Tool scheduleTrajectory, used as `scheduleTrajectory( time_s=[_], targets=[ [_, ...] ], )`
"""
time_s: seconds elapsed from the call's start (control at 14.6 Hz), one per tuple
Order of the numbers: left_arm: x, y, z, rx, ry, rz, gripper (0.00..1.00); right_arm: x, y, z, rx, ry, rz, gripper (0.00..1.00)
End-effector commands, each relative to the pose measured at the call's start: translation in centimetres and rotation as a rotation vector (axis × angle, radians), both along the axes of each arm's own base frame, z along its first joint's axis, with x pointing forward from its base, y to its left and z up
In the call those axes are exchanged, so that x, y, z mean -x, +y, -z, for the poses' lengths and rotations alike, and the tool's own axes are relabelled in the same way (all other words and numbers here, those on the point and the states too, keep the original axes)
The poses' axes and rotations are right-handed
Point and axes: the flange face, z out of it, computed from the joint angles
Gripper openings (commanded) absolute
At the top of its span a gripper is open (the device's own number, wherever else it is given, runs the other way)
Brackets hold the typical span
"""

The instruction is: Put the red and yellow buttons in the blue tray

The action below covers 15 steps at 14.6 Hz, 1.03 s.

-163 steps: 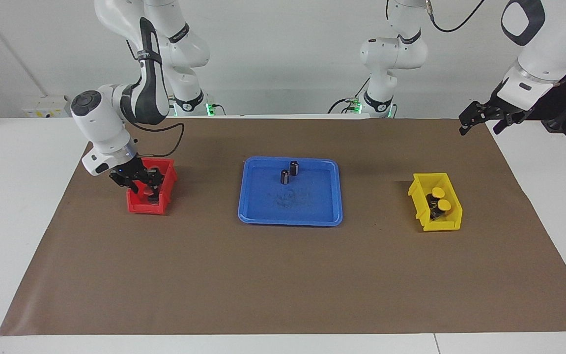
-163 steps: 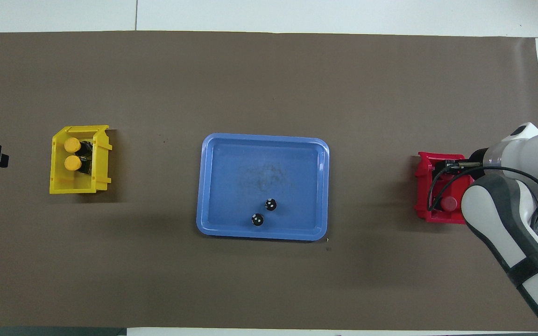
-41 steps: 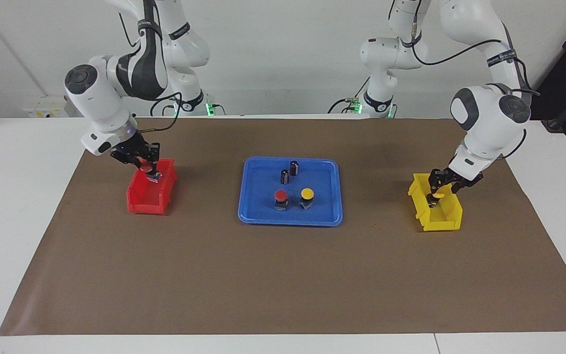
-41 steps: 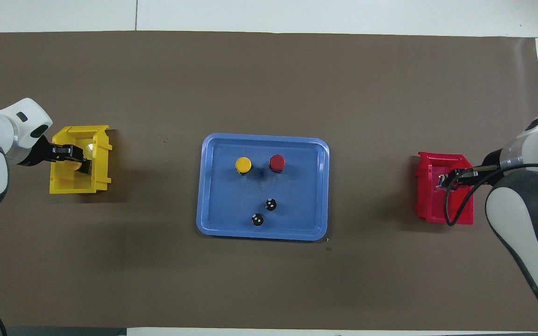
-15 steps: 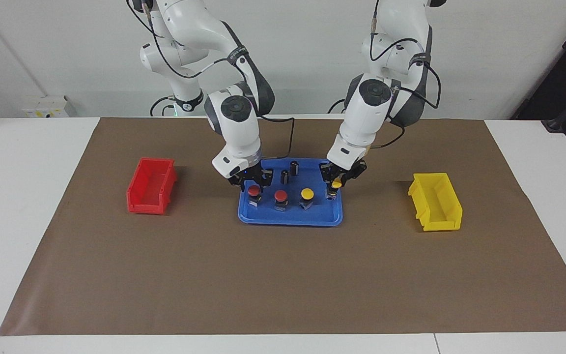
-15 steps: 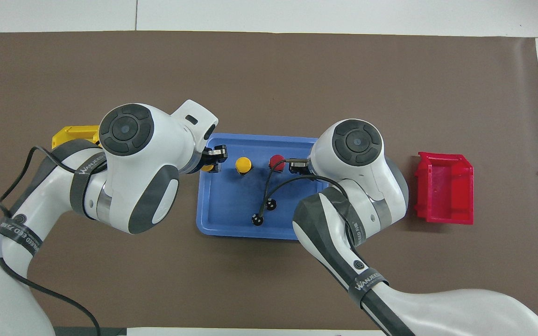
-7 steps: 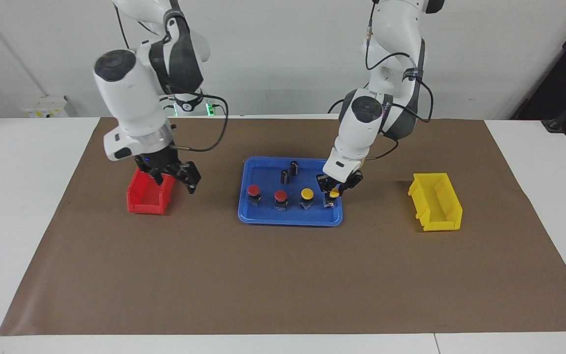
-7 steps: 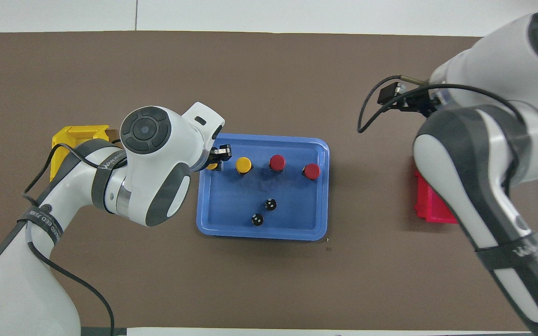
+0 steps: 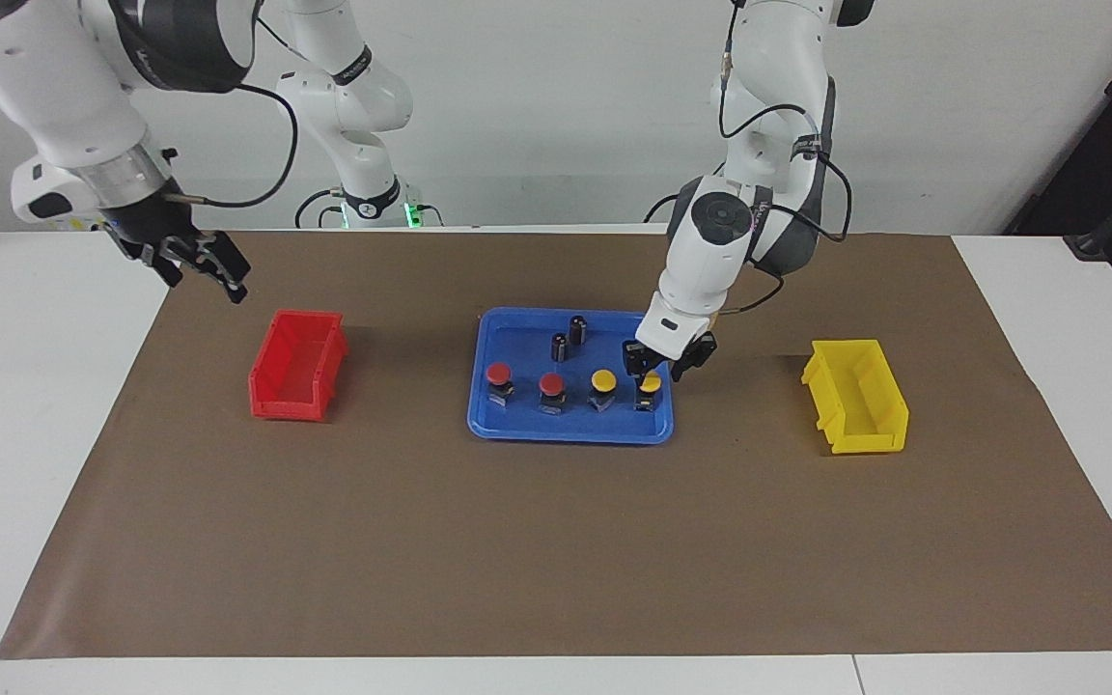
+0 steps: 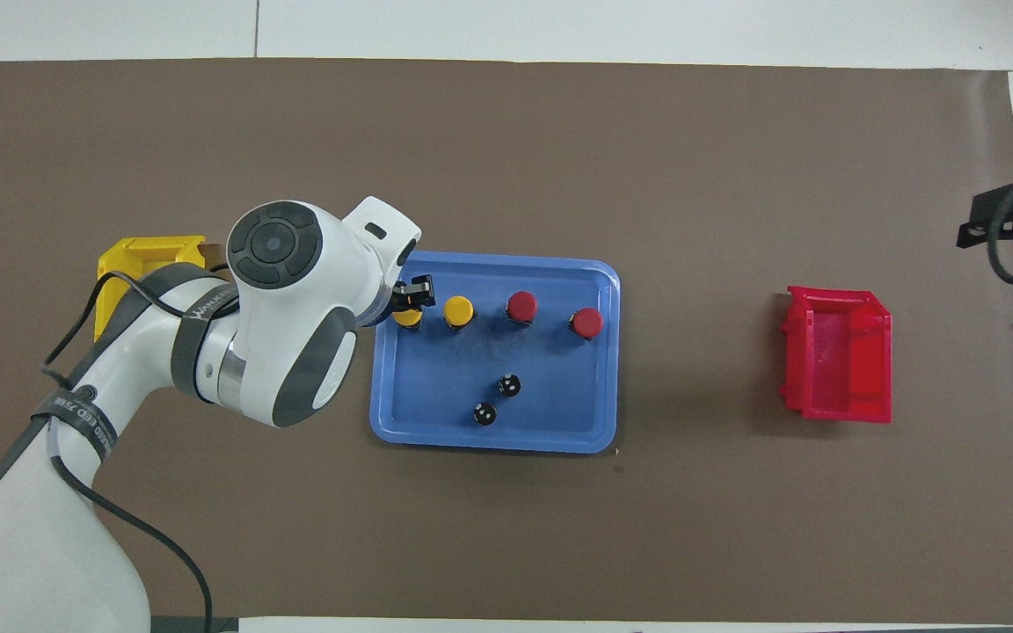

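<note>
— Cylinders point(image 9: 568, 338), two, dark, stand in the blue tray point(image 9: 570, 430) nearest the robots; where are the buttons?

— Farther out, in one row: red point(image 9: 498, 373), red point(image 9: 551, 384), yellow point(image 9: 602, 380), yellow point(image 9: 651, 383).

— Grippers?

— Left gripper point(image 9: 657, 365) spread just above the end yellow button; right gripper point(image 9: 199, 263) spread, raised near the red bin point(image 9: 297, 366).

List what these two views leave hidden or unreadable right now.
- Yellow bin: overhead view, mostly covered by the left arm.
- Left gripper over the end yellow button: touching or clear, too small to tell.
- Right gripper: overhead view, cut by the edge.
- Capless cylinders in the blue tray: markings unreadable.
</note>
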Motion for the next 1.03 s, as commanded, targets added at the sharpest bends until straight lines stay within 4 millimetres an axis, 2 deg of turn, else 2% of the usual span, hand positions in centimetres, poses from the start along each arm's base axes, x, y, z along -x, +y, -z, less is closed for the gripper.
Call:
scheduleTrajectory(
  time_s=[0.0,0.21,0.41,0.55,0.62,0.69,0.82,0.89,0.96],
  targets=[
    [0.3,1.5,-4.0,0.007,0.045,-0.006,1.0,0.8,-1.5,-0.9,0.011,0.002,-0.051,1.0],
    [-0.9,5.1,-9.9,-0.019,0.109,0.043,1.0,1.7,-1.4,-0.4,0.006,0.055,-0.068,1.0],
    [-1.9,13.5,-17.1,-0.002,0.124,0.192,1.0,1.6,-0.2,0.2,0.006,0.073,-0.101,1.0],
    [-2.8,18.3,-19.7,-0.082,0.073,0.249,1.0,1.6,-0.1,0.4,0.007,0.069,-0.108,1.0],
    [-3.4,19.9,-20.6,-0.1,0.062,0.254,1.0,1.5,-0.2,0.5,0.006,0.071,-0.109,1.0],
    [-4.2,22.6,-21.1,-0.1,0.053,0.239,1.0,1.5,-0.3,0.4,0.006,0.069,-0.117,1.0],
    [-4.7,25.7,-21.1,-0.103,0.049,0.204,1.0,1.5,-0.2,0.3,0.007,0.066,-0.115,1.0],
    [-4.8,28.6,-21.2,-0.1,0.057,0.17,1.0,1.5,-0.1,0.3,0.007,0.066,-0.118,1.0],
    [-4.8,30.5,-21.2,-0.09,0.058,0.2,1.0,1.5,0.0,0.3,0.006,0.068,-0.12,1.0]
  ],
)
